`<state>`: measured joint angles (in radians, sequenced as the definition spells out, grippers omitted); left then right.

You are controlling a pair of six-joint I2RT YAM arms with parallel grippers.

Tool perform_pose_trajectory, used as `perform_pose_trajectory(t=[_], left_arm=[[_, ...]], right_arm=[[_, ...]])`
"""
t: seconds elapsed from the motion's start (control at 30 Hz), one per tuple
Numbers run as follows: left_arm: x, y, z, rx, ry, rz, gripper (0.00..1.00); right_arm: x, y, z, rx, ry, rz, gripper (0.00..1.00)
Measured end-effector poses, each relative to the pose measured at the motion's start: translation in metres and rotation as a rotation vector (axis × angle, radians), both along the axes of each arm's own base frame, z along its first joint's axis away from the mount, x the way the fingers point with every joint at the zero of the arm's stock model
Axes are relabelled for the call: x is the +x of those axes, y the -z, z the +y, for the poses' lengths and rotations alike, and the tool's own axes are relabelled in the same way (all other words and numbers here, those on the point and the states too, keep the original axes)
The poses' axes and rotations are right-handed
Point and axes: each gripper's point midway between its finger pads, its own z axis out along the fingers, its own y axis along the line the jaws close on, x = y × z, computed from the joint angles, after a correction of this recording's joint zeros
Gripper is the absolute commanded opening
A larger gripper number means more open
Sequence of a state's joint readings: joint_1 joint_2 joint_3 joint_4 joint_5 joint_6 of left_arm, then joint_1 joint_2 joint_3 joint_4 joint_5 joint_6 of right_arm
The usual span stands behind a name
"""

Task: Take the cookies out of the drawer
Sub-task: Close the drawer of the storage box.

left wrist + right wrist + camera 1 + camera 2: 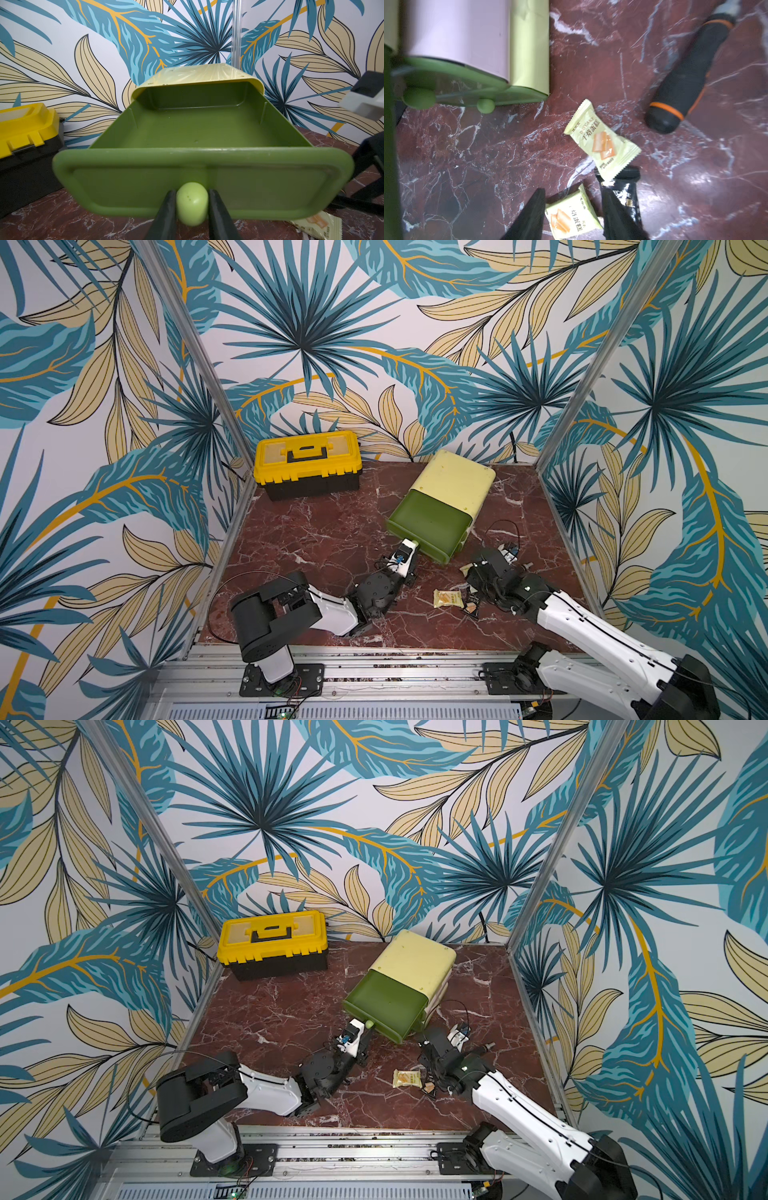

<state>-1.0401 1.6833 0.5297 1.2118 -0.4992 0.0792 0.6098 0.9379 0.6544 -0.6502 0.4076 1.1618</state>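
Bench (332, 531): cookies (602, 139) lie on it, in front of the drawer unit.
Drawer (203, 153): pulled out, looks empty.
Left jaws: clamped on the drawer knob (192, 204).
Right jaws: parted, above one pale packet (571, 218); no clear pinch.
Handling: probably light, crinkly, slippery; pinch across a sealed edge.

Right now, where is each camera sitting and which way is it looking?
Top views: high at the front, looking down toward the back wall; both show the drawer, toolbox, left arm and right arm.
Left wrist: on the left arm, looking along the left jaws, shut on the knob, into the open drawer.
Right wrist: on the right arm, looking down at the table; a packet lies below the parted right jaws.
Shared: top views and left wrist both show drawer and toolbox.
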Motion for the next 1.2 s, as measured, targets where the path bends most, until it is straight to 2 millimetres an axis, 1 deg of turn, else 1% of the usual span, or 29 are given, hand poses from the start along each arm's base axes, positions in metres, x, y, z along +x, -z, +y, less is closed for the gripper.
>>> perform_pose_trajectory(t=[0.13, 0.33, 0.43, 0.5, 0.57, 0.67, 0.9, 1.03, 1.2], left_arm=[[0.003, -0.004, -0.004, 0.001, -0.004, 0.001, 0.06], [0.011, -0.012, -0.015, 0.012, -0.008, 0.012, 0.08], [0.015, -0.019, -0.023, 0.013, -0.007, 0.022, 0.07], [0.019, -0.022, -0.026, 0.008, -0.009, 0.032, 0.07], [0.023, -0.026, -0.030, -0.005, -0.011, 0.045, 0.07], [0.029, -0.028, -0.036, -0.024, -0.011, 0.063, 0.07], [0.049, -0.013, -0.049, -0.039, -0.022, 0.116, 0.07], [0.059, -0.017, -0.055, -0.068, -0.025, 0.123, 0.07], [0.069, -0.015, -0.061, -0.086, -0.032, 0.131, 0.08]], right_arm=[[-0.007, -0.024, -0.018, -0.043, 0.035, -0.035, 0.48], [-0.006, -0.079, -0.031, -0.062, 0.043, -0.165, 0.48], [-0.005, -0.098, -0.035, -0.078, 0.042, -0.206, 0.48], [-0.005, -0.107, -0.037, -0.089, 0.039, -0.219, 0.48], [-0.004, -0.111, -0.037, -0.099, 0.035, -0.225, 0.48], [-0.003, -0.111, -0.037, -0.113, 0.029, -0.217, 0.48], [-0.003, -0.109, -0.037, -0.133, 0.018, -0.200, 0.48], [-0.004, -0.111, -0.038, -0.133, 0.015, -0.206, 0.48], [-0.005, -0.112, -0.038, -0.133, 0.012, -0.208, 0.48]])
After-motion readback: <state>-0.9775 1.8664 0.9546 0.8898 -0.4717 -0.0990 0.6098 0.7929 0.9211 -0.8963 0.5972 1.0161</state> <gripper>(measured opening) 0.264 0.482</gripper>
